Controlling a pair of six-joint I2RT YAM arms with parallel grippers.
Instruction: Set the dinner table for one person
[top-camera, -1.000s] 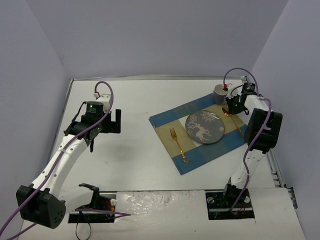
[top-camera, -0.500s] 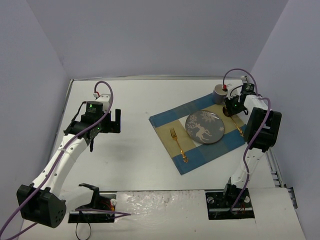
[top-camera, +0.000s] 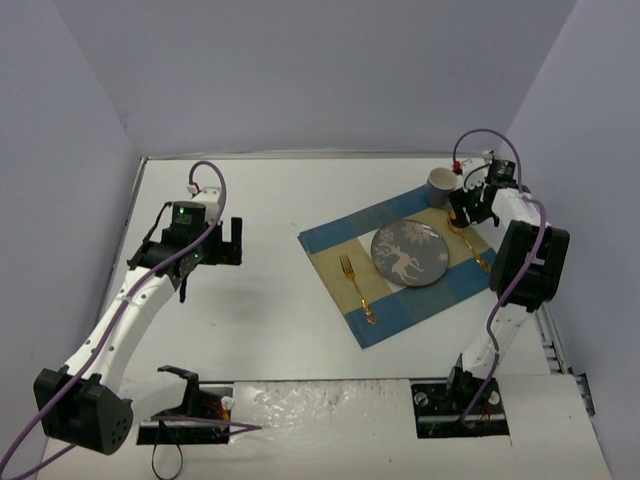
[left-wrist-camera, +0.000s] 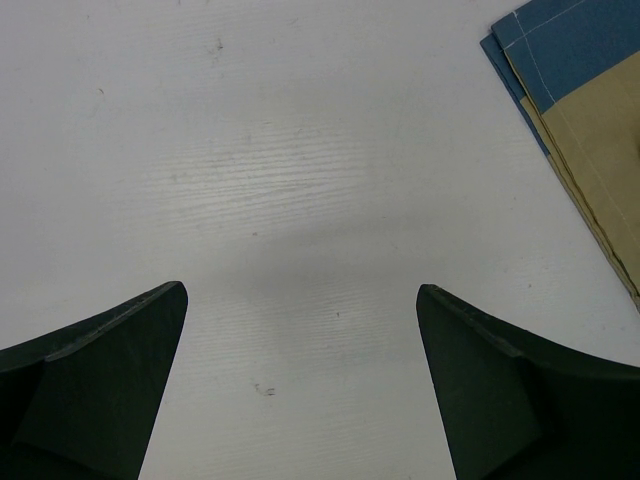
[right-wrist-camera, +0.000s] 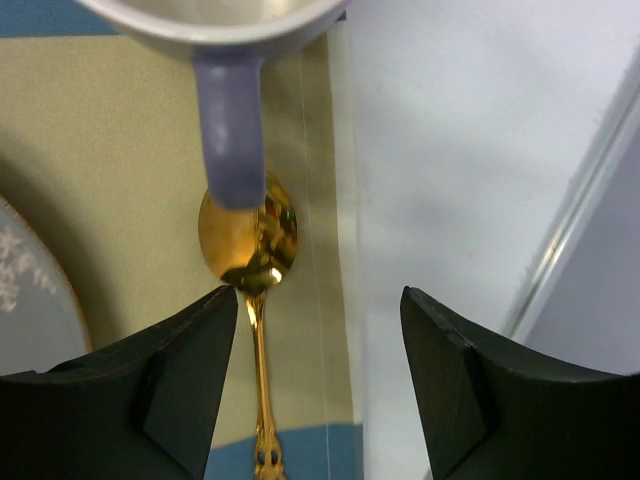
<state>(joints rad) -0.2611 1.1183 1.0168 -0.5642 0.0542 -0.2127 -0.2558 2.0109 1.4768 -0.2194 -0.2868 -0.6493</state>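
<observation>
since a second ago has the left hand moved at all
No. The left hand stays the same distance left of the placemat, open.

The left gripper (left-wrist-camera: 300, 287) hangs over bare table (top-camera: 270, 320), with open passage right across to the placemat (top-camera: 335, 250). On the right it's tight. The mug (top-camera: 441, 181), spoon (right-wrist-camera: 248, 235) and plate (top-camera: 410, 255) crowd the right gripper (right-wrist-camera: 318, 291), and the table's rim (right-wrist-camera: 565, 250) runs just beside.

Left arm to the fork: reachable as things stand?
Likely yes. The left gripper hangs open over bare table, and nothing stands between it and the fork, which lies on the placemat's left side, clear of the plate.
</observation>
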